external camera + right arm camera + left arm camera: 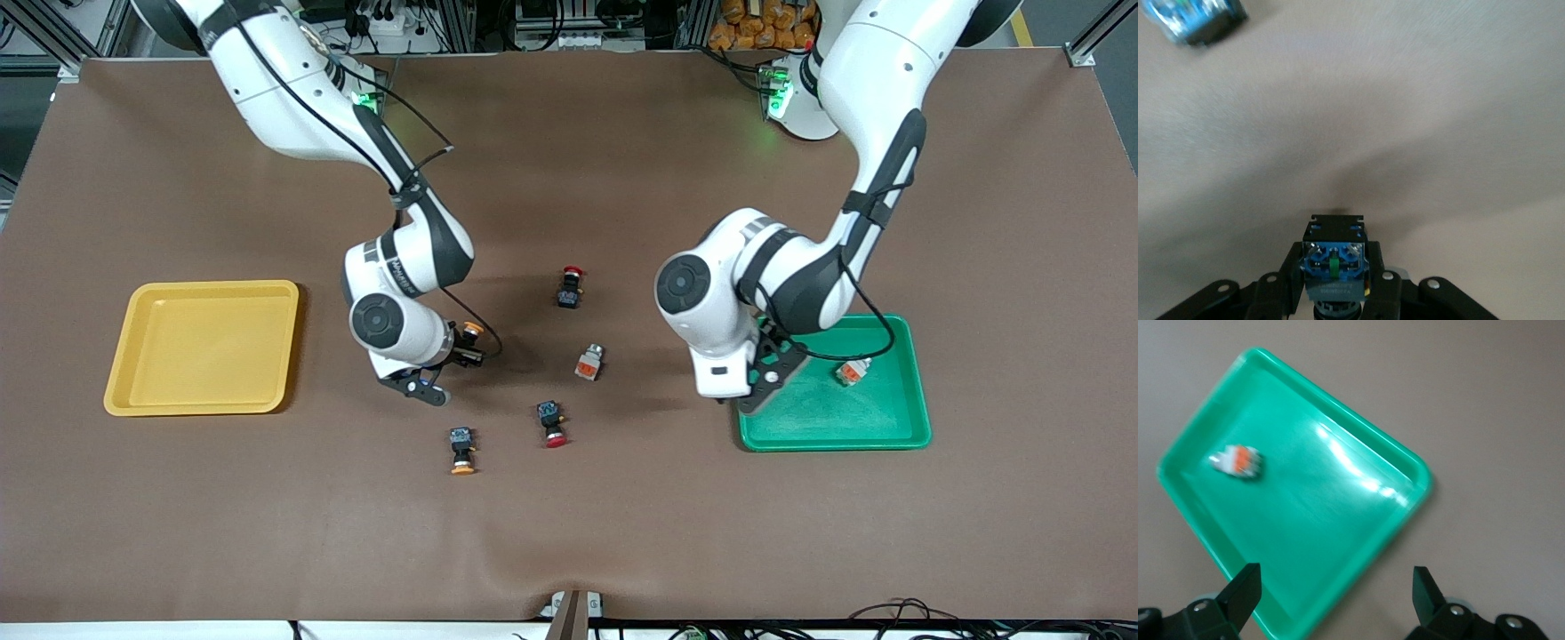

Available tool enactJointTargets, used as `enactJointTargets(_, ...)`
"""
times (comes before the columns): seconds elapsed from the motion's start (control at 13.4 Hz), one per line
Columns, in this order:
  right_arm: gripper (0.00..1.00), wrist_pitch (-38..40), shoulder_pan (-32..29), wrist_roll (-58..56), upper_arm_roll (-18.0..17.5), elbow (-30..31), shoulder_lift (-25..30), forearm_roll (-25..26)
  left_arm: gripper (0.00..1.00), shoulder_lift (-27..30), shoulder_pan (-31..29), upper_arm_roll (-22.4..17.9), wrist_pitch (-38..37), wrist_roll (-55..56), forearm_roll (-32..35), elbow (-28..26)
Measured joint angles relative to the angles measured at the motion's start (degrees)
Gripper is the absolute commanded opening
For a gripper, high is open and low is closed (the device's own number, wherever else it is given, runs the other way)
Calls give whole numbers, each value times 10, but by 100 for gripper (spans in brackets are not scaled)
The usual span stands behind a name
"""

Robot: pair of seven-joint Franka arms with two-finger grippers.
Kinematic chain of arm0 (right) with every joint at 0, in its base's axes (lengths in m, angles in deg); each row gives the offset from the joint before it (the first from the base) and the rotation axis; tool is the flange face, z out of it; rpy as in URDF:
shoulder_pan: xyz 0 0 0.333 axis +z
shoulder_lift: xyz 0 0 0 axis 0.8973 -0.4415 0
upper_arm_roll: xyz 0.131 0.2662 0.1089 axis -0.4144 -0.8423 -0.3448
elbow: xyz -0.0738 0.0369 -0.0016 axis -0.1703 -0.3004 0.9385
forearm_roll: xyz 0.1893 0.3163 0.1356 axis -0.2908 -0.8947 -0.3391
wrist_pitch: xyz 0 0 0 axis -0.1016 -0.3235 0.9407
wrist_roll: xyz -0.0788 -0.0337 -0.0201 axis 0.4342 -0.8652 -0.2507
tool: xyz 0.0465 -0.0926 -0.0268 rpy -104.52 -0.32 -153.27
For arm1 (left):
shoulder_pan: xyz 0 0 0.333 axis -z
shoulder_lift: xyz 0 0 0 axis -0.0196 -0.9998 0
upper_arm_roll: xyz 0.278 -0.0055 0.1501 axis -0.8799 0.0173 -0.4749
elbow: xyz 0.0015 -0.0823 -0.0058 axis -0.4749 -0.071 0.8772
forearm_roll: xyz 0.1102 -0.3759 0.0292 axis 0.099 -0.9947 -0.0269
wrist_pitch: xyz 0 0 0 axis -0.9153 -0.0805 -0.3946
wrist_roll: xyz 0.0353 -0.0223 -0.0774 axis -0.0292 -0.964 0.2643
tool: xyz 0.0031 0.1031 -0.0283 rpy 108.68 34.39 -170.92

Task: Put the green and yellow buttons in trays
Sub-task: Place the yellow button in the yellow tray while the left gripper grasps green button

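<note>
From the front view, the right gripper [462, 345] is clamped on a yellow-capped button [472, 330], its cap poking out sideways, above bare mat between the yellow tray [120, 391] and the loose parts in the middle; that grip suits a carry toward the yellow tray, which lies empty at the right arm's end. The left gripper [772, 378] hangs over the green tray [916, 427], where one pale block button [851, 372] already lies. On the mat lie a second pale block [589, 362], a second yellow-capped button [461, 449] nearer the camera, and two red-capped buttons [570, 286] [552, 422], which are not part of the job. The left wrist view adds what the arm hides from the front: its fingers [1243, 591] stand wide apart and empty above the green tray [1405, 457]. The right wrist view shows the black body [1335, 267] pinched squarely between the fingers, blue terminal face upward.
</note>
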Motion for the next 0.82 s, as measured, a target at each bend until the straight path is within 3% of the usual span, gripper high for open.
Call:
enactJointTargets(0.15,0,111,-29,-21,4,-68,5,2,100,-6,6,15,33,0,-25,0)
enactJointTargets(0.3,0,182,-79,-101,7,-99,15,3,100,-19,25,18,74,1,-53,-1)
enactJointTargets(0.52,0,230,-164,-241,9,-104,23,8,100,-41,55,19,135,24,-106,-1)
enactJointTargets(0.82,0,245,-261,-404,9,-104,24,61,100,-75,93,18,175,143,-121,2)
